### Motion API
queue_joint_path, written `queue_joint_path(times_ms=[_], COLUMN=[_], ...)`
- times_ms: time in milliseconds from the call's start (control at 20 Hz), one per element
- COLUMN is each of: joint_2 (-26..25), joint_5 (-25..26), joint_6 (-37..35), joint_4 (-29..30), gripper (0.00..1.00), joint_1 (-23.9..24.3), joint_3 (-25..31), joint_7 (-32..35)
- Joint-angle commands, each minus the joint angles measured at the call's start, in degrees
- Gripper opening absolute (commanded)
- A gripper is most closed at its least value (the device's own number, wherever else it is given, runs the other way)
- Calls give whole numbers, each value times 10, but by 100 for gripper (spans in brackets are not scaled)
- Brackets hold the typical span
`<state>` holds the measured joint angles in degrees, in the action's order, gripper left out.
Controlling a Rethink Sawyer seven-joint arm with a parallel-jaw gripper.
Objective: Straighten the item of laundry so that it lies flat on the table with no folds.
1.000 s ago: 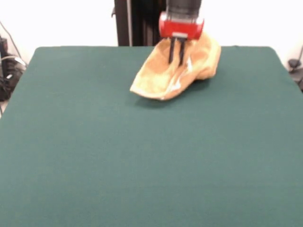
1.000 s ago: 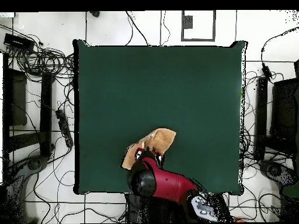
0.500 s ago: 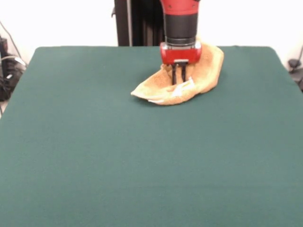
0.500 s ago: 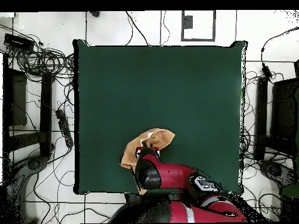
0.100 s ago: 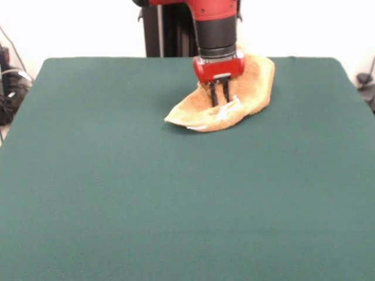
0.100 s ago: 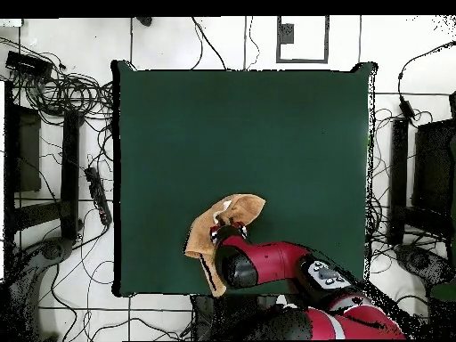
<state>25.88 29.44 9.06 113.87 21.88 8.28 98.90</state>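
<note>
Hand pins folded towel at the desk's far edge

The hand [image 5: 220, 97] is clenched on a fold of the towel [image 5: 249, 93], which lies bunched on the desk [image 5: 176, 205], slightly right of centre, to drag it flat. Since a second ago the hand has dropped lower and the towel has slumped flatter.

Gripper [image 5: 220, 100]: lower than a second ago, dropped from above the towel's raised edge down into its folds; shifted slightly sideways in the last half second.
Towel [image 5: 249, 88]: its lifted side has sunk and flattened toward the counter [image 5: 176, 205]; its outline is lower and longer.
</note>
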Motion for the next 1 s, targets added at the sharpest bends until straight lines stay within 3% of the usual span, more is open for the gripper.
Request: queue_joint_path(times_ms=[50, 250, 650, 1000], joint_2=[-114, -109, -77, 6], joint_5=[17, 29, 3, -27], joint_6=[-66, -87, -96, -209], joint_4=[-222, -225, -204, -179], gripper=[100, 100, 100, 100], joint_1=[-2, -3, -36, -88], joint_3=[113, 117, 77, 32], joint_7=[-17, -13, 35, 52])
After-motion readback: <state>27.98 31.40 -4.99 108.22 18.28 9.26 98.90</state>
